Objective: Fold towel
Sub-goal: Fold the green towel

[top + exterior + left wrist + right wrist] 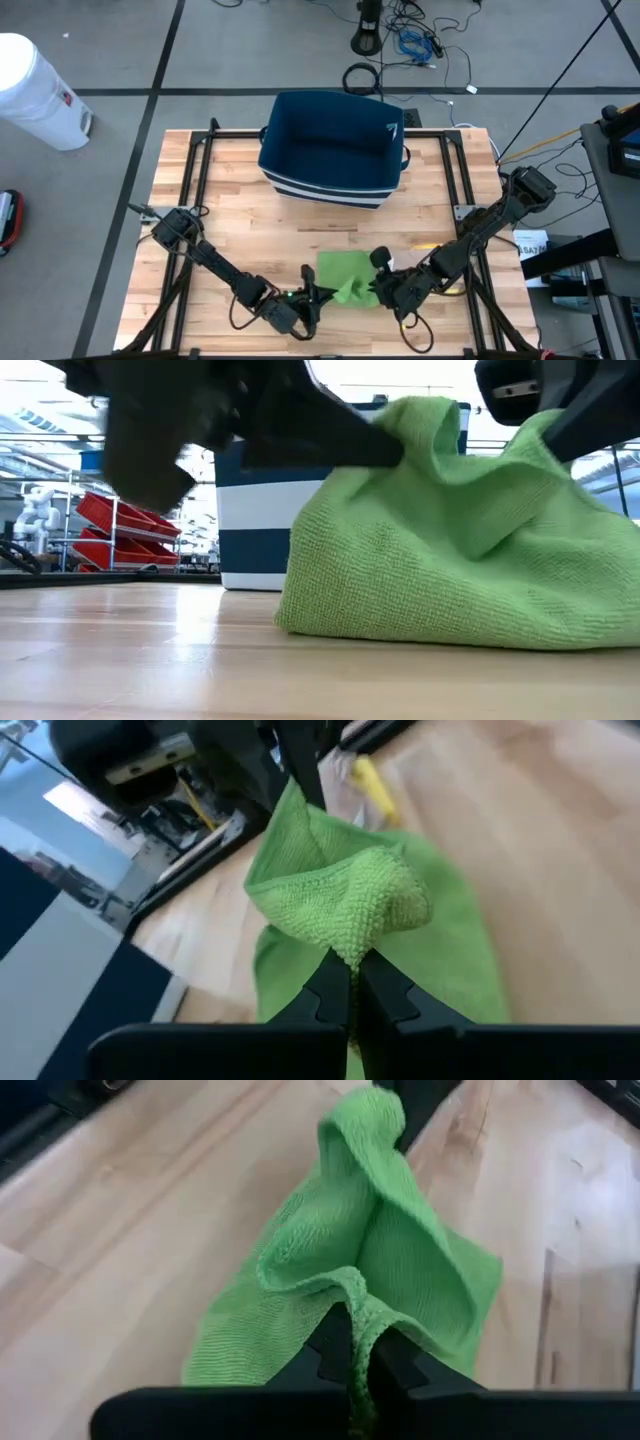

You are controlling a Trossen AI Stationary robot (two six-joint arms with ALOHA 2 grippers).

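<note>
A green microfibre towel (345, 272) lies near the table's near edge. Its far part is flat on the wood, and its near edge is drawn up into two peaks (430, 420). My left gripper (318, 292) sits at the towel's near left corner and is shut on it. My right gripper (380, 290) sits at the near right corner, also shut on the cloth. In the low view the towel (450, 540) stands like a tent, with its lower edge on the table. My left gripper pinches a bunched corner of the towel (350, 945) between its two fingers, coming level from the table's left. That corner is lifted off the table and the cloth falls slack below it. My right gripper pinches the towel's hemmed edge (357, 1292) between its fingers, coming from the table's right. The edge is raised and the cloth beyond it slopes down to the table.
A dark blue bin with white stripes (333, 145) stands open at the far middle of the table, behind the towel. A small yellow object (370, 782) lies on the wood to the right of the towel. Bare wood stretches to the towel's left.
</note>
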